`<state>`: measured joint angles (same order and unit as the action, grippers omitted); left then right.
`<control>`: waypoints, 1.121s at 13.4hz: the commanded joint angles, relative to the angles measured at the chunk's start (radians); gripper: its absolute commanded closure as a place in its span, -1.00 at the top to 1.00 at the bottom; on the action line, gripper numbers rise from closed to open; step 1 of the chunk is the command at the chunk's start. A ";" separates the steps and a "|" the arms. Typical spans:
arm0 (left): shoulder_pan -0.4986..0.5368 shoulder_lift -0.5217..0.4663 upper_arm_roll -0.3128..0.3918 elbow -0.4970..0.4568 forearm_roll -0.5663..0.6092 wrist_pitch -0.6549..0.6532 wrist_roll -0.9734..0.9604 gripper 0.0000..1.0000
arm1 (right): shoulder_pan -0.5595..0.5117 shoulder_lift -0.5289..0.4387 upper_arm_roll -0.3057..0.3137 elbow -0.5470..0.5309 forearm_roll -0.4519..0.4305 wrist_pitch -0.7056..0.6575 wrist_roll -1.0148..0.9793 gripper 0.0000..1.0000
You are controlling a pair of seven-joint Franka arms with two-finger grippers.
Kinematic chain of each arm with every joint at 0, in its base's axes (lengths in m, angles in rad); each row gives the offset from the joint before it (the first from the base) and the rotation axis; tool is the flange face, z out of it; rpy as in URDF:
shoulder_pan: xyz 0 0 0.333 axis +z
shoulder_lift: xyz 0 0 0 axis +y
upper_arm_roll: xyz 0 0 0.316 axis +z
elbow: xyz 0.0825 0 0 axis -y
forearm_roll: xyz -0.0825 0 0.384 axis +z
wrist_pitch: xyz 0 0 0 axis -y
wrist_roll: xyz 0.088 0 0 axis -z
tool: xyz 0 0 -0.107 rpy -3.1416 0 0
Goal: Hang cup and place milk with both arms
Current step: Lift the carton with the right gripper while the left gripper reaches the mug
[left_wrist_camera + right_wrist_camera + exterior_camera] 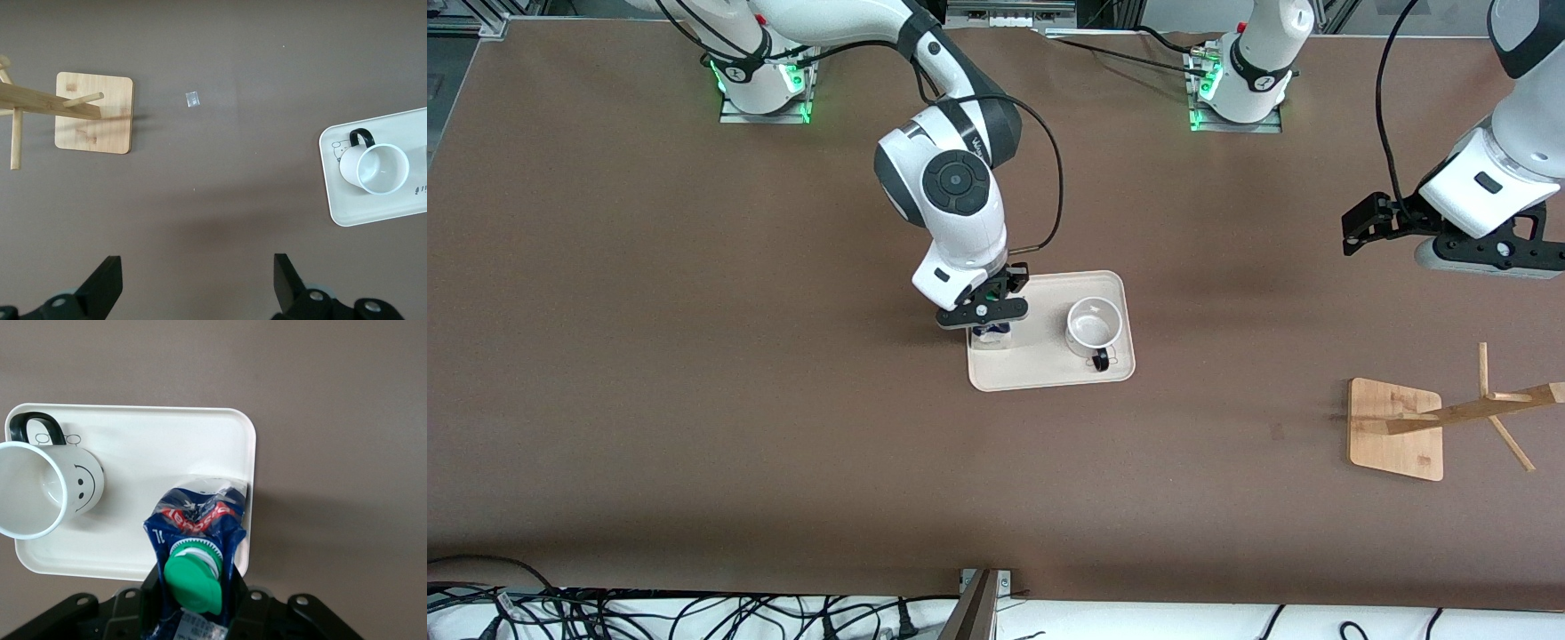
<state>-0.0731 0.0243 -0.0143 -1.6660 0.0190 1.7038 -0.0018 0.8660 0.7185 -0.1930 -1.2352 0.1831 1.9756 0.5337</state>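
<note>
The white cup (1090,327) with its black handle stands upright on the cream tray (1049,369); it shows in the right wrist view (47,490) with its smiley face, and in the left wrist view (377,168). The blue and white milk carton (991,334) with a green cap (193,579) stands at the tray's end toward the right arm. My right gripper (985,313) is shut on the milk carton (197,520), fingers on both sides. My left gripper (1467,253) is open and empty, held high over bare table at the left arm's end, fingertips (110,277) wide apart.
A wooden cup rack (1396,428) with a square base and slanted pegs stands nearer the front camera at the left arm's end; it shows in the left wrist view (93,113). A small scrap (192,99) lies on the brown table near it. Cables run along the front edge.
</note>
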 commanded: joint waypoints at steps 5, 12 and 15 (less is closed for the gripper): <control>-0.004 0.016 0.000 0.037 -0.002 -0.027 0.003 1.00 | 0.002 -0.040 -0.009 0.043 -0.001 -0.128 0.005 -0.30; -0.004 0.022 0.000 0.037 -0.004 -0.030 0.003 1.00 | -0.103 -0.152 -0.034 0.056 0.036 -0.268 -0.125 -0.29; -0.005 0.032 0.000 0.054 -0.004 -0.062 0.002 1.00 | -0.171 -0.247 -0.101 -0.083 0.036 -0.273 -0.335 -0.29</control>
<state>-0.0733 0.0274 -0.0145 -1.6648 0.0190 1.6737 -0.0018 0.7310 0.5599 -0.2619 -1.1917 0.1981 1.7032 0.3292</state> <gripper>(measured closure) 0.000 0.617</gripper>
